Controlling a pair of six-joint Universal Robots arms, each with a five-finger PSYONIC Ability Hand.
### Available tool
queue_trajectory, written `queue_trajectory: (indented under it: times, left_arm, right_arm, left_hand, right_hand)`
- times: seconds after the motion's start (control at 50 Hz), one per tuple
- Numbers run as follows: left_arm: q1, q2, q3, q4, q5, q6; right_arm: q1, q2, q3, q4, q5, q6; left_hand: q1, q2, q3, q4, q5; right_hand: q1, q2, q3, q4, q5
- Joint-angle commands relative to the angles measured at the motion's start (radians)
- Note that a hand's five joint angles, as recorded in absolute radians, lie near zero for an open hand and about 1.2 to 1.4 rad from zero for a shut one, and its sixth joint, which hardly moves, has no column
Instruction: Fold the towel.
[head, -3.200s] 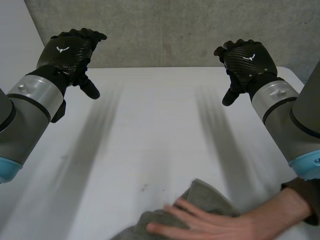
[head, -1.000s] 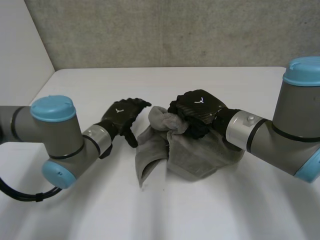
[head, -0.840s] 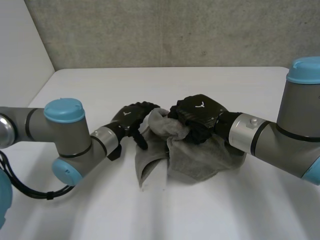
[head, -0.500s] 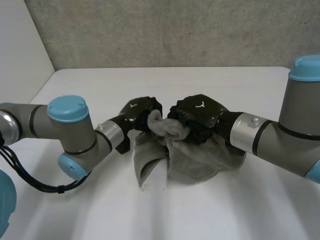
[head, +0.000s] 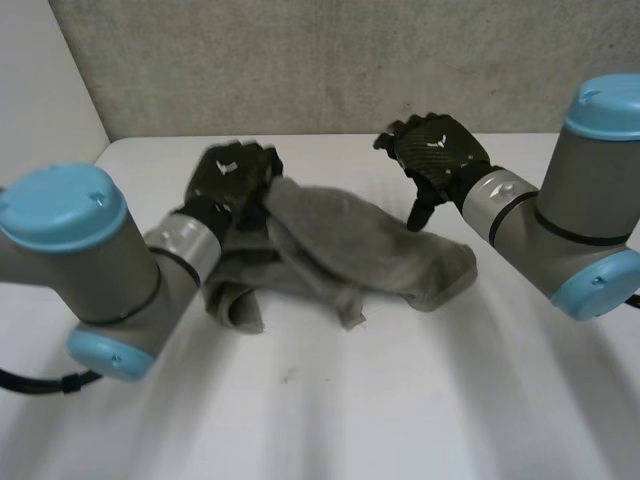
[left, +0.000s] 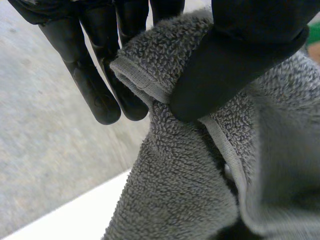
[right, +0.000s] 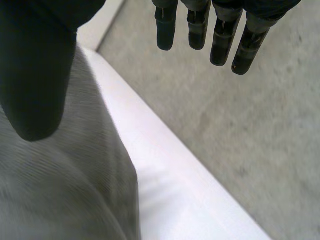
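1. Carrying everything, the white table (head: 400, 400) has the work along its far edge, below the grey concrete wall (head: 330, 60).
2. The rumpled grey terry towel (head: 380, 255), bunched in a heap at the table's middle half a second ago, is now drawn out in a long band near the far edge. Its left end is raised and the other end curves down loose in the air.
3. The black left hand (head: 232, 175) is clamped on the towel's hemmed edge, thumb pressing it against the fingers, and has lifted that end.
4. The black right hand (head: 440, 150), earlier gripping the heap, has let go. Its fingers are straight and apart, holding nothing, and it hovers above the towel's right part.
5. By this reading the towel is being opened out, and no fold is made yet.
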Motion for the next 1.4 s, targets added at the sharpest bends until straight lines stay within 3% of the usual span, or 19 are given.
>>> queue_trajectory:
  times: [0.02, 0.08, 0.2, 0.42, 0.54, 0.76, 0.8, 0.82, 0.84, 0.92, 0.96, 0.98, 1.02, 1.12, 1.2, 1.32, 1.4]
  left_arm:
    - [-0.022, -0.069, -0.05, 0.0, -0.073, 0.124]
    - [-0.019, -0.071, -0.059, 0.0, -0.115, 0.143]
    - [-0.013, -0.056, -0.061, 0.003, -0.136, 0.15]
    - [0.003, -0.068, -0.053, 0.003, -0.127, 0.155]
    - [0.003, -0.08, -0.062, 0.003, -0.127, 0.155]
    - [0.006, -0.071, -0.067, 0.001, -0.127, 0.155]
    - [0.006, -0.071, -0.067, 0.001, -0.127, 0.155]
    - [0.006, -0.071, -0.067, 0.001, -0.127, 0.155]
    - [0.006, -0.071, -0.067, 0.001, -0.127, 0.155]
    - [0.007, -0.062, -0.065, -0.003, -0.129, 0.157]
    - [0.015, -0.025, -0.067, -0.008, -0.129, 0.161]
    - [0.015, -0.025, -0.067, -0.008, -0.129, 0.161]
    - [0.017, 0.044, -0.073, -0.016, -0.129, 0.183]
    - [0.015, 0.131, -0.084, -0.029, -0.127, 0.241]
    - [0.013, 0.153, -0.08, -0.06, -0.127, 0.288]
    - [0.003, 0.105, -0.068, -0.22, -0.127, 0.361]
    - [0.003, 0.012, -0.042, -0.293, -0.126, 0.42]
  right_arm:
    - [0.004, -0.001, 0.017, 0.043, 0.195, -0.03]
    - [0.003, -0.068, 0.091, 0.056, 0.236, -0.026]
    - [0.0, -0.167, 0.269, 0.049, 0.23, -0.012]
    - [0.007, -0.168, 0.393, 0.018, 0.182, 0.141]
    - [0.035, -0.063, 0.413, -0.094, 0.153, 0.273]
    - [0.069, 0.109, 0.314, -0.212, 0.142, 0.302]
    - [0.073, 0.157, 0.268, -0.207, 0.144, 0.293]
    - [0.073, 0.157, 0.268, -0.207, 0.144, 0.293]
    - [0.075, 0.163, 0.251, -0.206, 0.145, 0.292]
    - [0.075, 0.112, 0.252, -0.221, 0.145, 0.299]
    - [0.069, -0.022, 0.275, -0.229, 0.144, 0.301]
    - [0.069, -0.023, 0.275, -0.229, 0.144, 0.301]
    - [0.064, -0.14, 0.28, -0.217, 0.134, 0.287]
    - [0.059, -0.214, 0.245, -0.091, 0.07, 0.215]
    - [0.033, -0.199, 0.199, 0.105, 0.042, 0.038]
    - [0.024, -0.139, 0.176, 0.228, 0.081, -0.182]
    - [0.026, -0.098, 0.151, 0.256, 0.113, -0.204]
  left_hand:
    - [0.246, 0.183, 0.182, 0.18, 0.203]
    - [0.246, 0.183, 0.182, 0.18, 0.203]
    - [0.176, 0.113, 0.112, 0.11, 0.133]
    - [0.111, 0.048, 0.048, 0.046, 0.068]
    - [0.067, 0.004, 0.004, 0.002, 0.024]
    - [0.085, 0.022, 0.021, 0.019, 0.042]
    - [0.105, 0.042, 0.042, 0.04, 0.062]
    - [0.105, 0.042, 0.042, 0.04, 0.062]
    - [0.137, 0.074, 0.074, 0.072, 0.094]
    - [0.246, 0.183, 0.182, 0.18, 0.203]
    - [0.246, 0.183, 0.182, 0.18, 0.203]
    - [0.246, 0.183, 0.182, 0.18, 0.203]
    - [0.246, 0.183, 0.182, 0.18, 0.203]
    - [0.246, 0.183, 0.182, 0.18, 0.203]
    - [0.246, 0.183, 0.182, 0.18, 0.203]
    - [0.246, 0.183, 0.182, 0.18, 0.203]
    - [0.246, 0.183, 0.182, 0.18, 0.203]
  right_hand:
    - [-0.029, -0.045, -0.037, -0.057, -0.057]
    - [-0.029, -0.045, -0.037, -0.057, -0.057]
    - [-0.029, -0.045, -0.037, -0.057, -0.057]
    - [0.01, -0.005, 0.003, -0.017, -0.017]
    - [0.107, 0.092, 0.1, 0.08, 0.08]
    - [0.553, 0.538, 0.546, 0.526, 0.526]
    - [0.801, 0.786, 0.794, 0.774, 0.774]
    - [0.803, 0.788, 0.795, 0.776, 0.776]
    - [1.105, 1.09, 1.098, 1.078, 1.078]
    - [1.192, 1.177, 1.185, 1.165, 1.165]
    - [1.192, 1.177, 1.185, 1.165, 1.165]
    - [1.192, 1.177, 1.185, 1.165, 1.165]
    - [1.192, 1.177, 1.185, 1.165, 1.165]
    - [1.192, 1.177, 1.185, 1.165, 1.165]
    - [1.192, 1.177, 1.185, 1.165, 1.165]
    - [1.192, 1.177, 1.185, 1.165, 1.165]
    - [1.192, 1.177, 1.185, 1.165, 1.165]
